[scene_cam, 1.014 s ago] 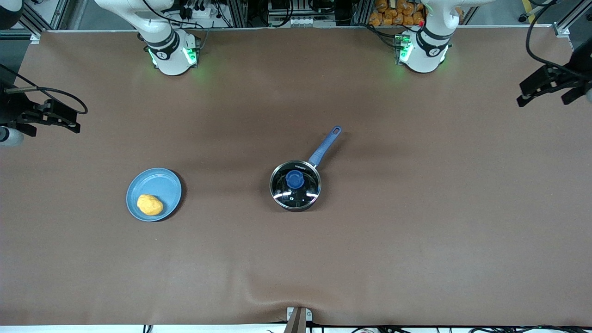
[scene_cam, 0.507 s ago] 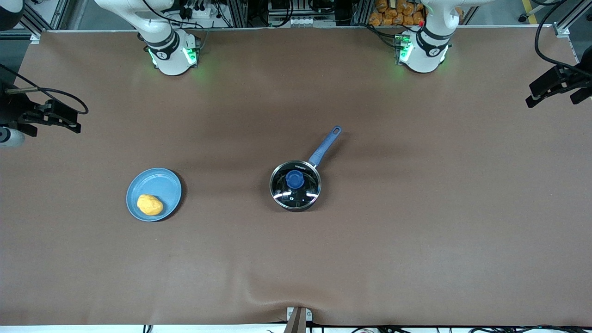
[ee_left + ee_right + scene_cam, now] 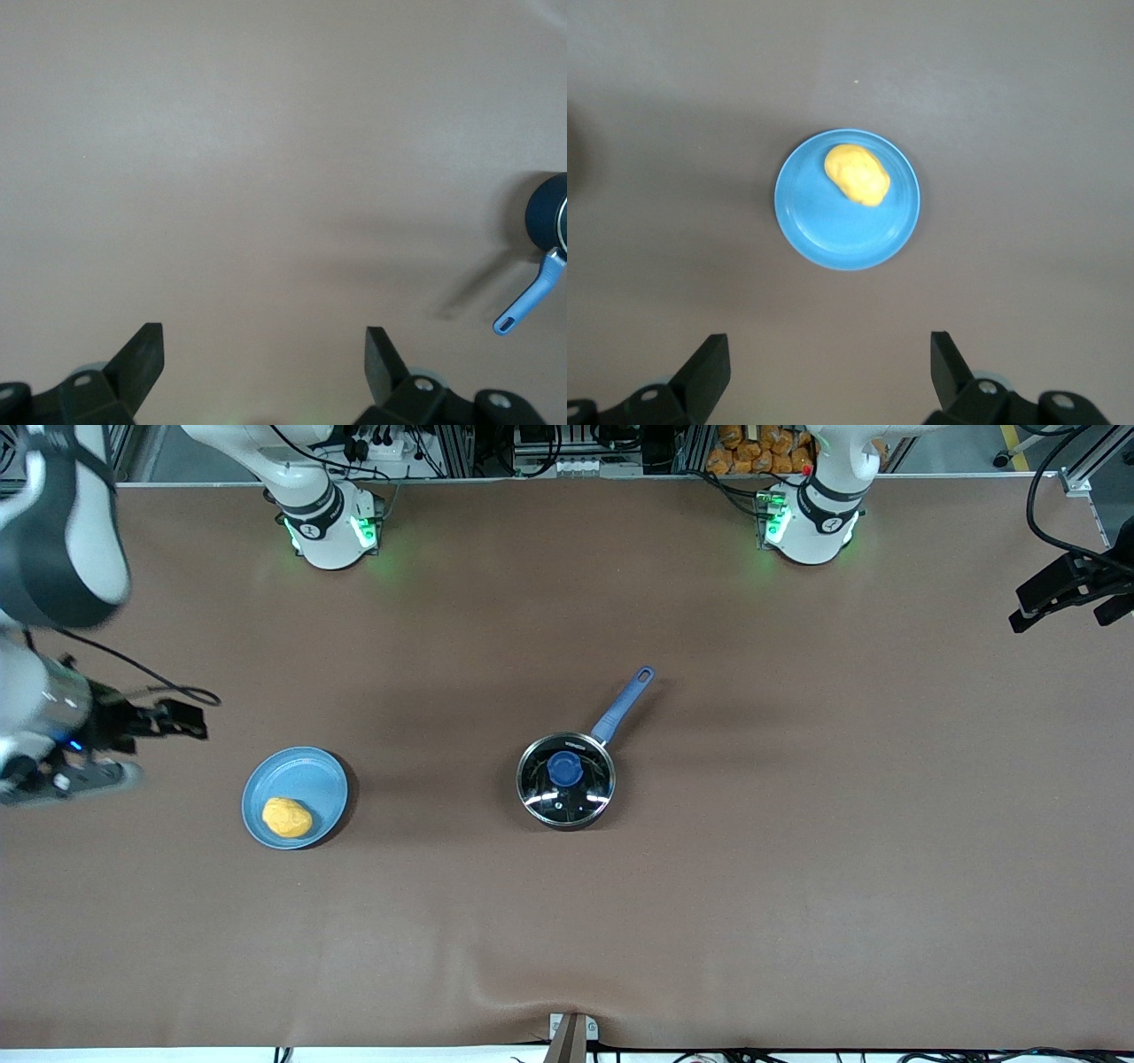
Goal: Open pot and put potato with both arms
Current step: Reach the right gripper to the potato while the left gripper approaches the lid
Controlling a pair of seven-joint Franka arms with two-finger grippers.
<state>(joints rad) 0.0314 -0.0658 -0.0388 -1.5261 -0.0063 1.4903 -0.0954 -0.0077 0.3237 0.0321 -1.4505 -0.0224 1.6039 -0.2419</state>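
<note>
Front view: the small round black saucepan [image 3: 565, 780] with its long blue handle stands near the middle of the brown table [image 3: 797, 850], its steel-rimmed glass lid with blue knob [image 3: 565, 769] seated on it. The lumpy yellow-orange potato [image 3: 287, 817] lies on a flat light-blue plate [image 3: 306, 778] toward the right arm's end. The right gripper [image 3: 182, 719] hangs over the table at that end, beside the plate. The left gripper [image 3: 1059, 593] hangs over the left arm's end.

Left wrist view: the left gripper [image 3: 264, 352] has its jaws wide, holding nothing, over bare table; the saucepan [image 3: 545, 212] shows at the edge.

Right wrist view: the right gripper [image 3: 830, 359] has its jaws wide and empty, with the potato [image 3: 856, 174] on the plate [image 3: 842, 235] in sight.
</note>
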